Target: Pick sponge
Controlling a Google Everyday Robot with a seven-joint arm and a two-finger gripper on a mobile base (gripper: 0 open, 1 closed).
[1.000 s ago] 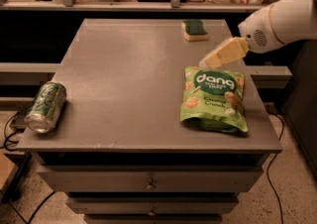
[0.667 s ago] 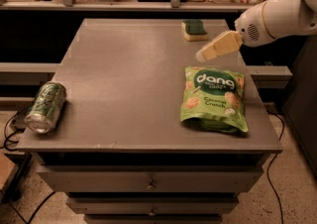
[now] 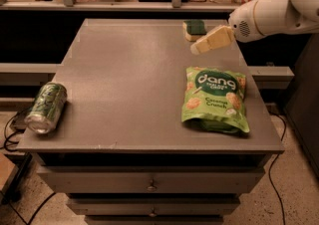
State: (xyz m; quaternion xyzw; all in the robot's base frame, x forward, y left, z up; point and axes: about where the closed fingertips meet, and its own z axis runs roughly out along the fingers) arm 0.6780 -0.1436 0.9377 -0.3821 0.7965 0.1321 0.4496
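Observation:
The sponge (image 3: 194, 29) is a small block with a dark green top over pale yellow foam. It lies at the far right of the grey tabletop (image 3: 124, 79). My gripper (image 3: 198, 47) reaches in from the right on a white arm (image 3: 269, 12). Its pale yellow fingers (image 3: 212, 40) point left and down, hovering just in front of and slightly right of the sponge, apart from it. Nothing is seen held in the gripper.
A bright green "dang" snack bag (image 3: 215, 98) lies on the right front of the table. A green drink can (image 3: 46, 107) lies on its side at the left front edge. Drawers sit below the tabletop. A railing and shelves stand behind.
The gripper has moved left and toward the back of the table, away from the snack bag and closer to the sponge. The other objects have not moved.

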